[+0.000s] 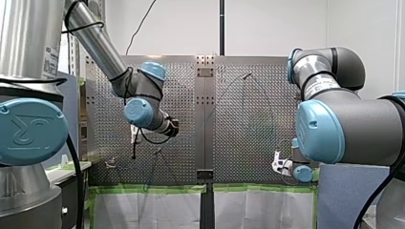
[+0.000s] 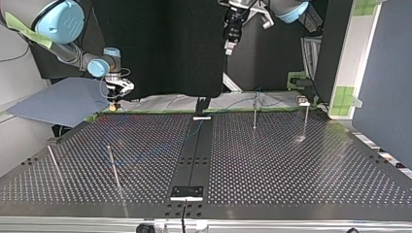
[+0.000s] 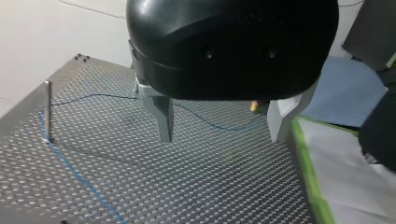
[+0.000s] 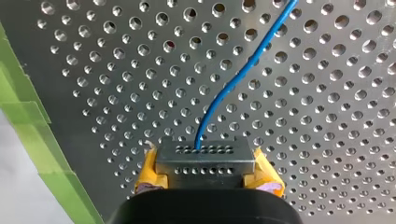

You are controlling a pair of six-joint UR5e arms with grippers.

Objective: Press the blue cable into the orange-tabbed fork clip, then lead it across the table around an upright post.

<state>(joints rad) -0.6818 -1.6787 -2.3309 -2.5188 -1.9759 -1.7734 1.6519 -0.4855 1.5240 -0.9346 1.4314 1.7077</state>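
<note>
A thin blue cable [image 3: 212,122] crosses the perforated table and bends round the foot of an upright post [image 3: 47,109]. My left gripper [image 3: 222,126] hangs open above the table, its metal fingers [image 3: 161,116] astride the cable without touching it. The cable's far end meets a small orange spot [image 3: 254,106]; I cannot tell whether this is the clip. In the right wrist view the blue cable [image 4: 233,84] runs into the metal tip between the yellow pads [image 4: 149,175] of my right gripper [image 4: 205,161], which is shut on it, low at the table's edge [image 2: 115,99].
Several thin upright posts [image 2: 112,165] [image 2: 254,114] [image 2: 306,119] stand on the table. A black centre strip [image 2: 194,155] divides it. Green tape [image 4: 28,130] lines the edge by my right gripper. A blue sheet [image 2: 63,99] lies beyond the edge by my left gripper.
</note>
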